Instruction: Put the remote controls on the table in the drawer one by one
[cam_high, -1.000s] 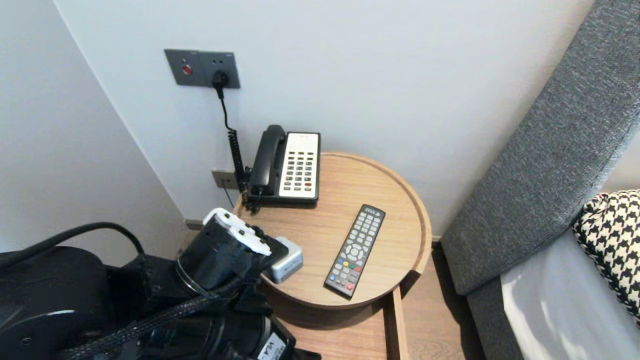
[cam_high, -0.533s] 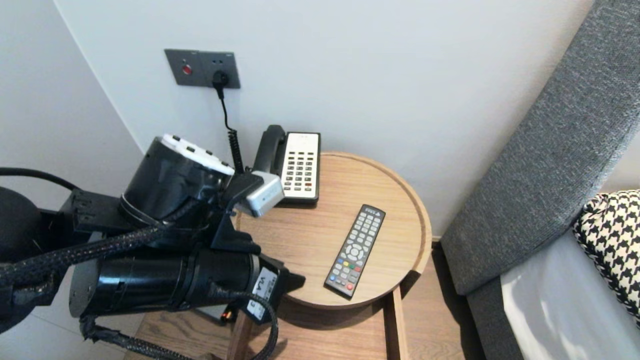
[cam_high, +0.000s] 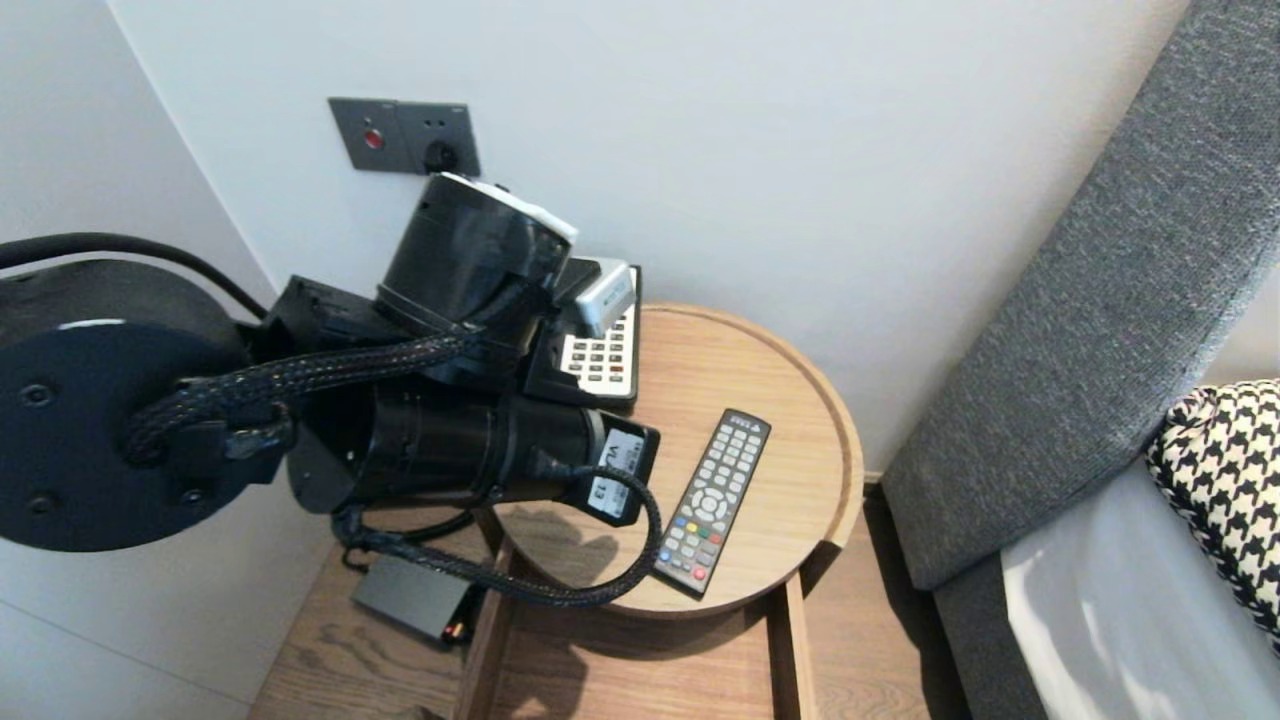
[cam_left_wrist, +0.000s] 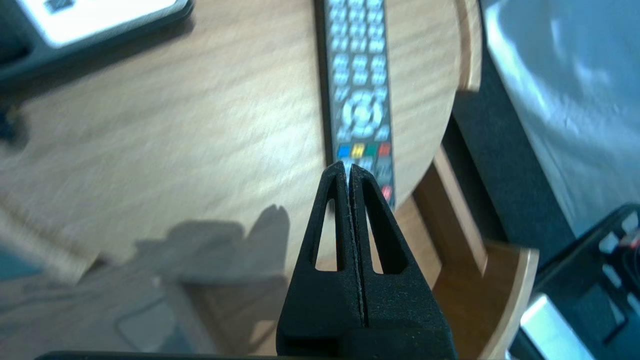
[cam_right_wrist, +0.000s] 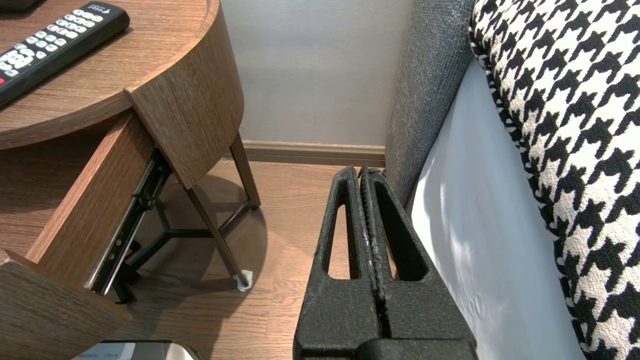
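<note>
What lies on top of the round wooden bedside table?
A black remote control lies on the table, and a desk telephone stands at the back. The left arm hides much of the telephone and the table's left side.

The head camera is looking forward and down from high up at the round surface (cam_high: 700, 360), the remote (cam_high: 712, 500) and the bed (cam_high: 1100, 600), with the left arm (cam_high: 450, 450) crowding its near left. The left wrist camera is hovering close above the surface, facing down past its jaws at the remote. The right wrist camera is sitting low beside the bed, facing the wall (cam_right_wrist: 310, 75). All three views are sharing the remote and the surface's edge.
</note>
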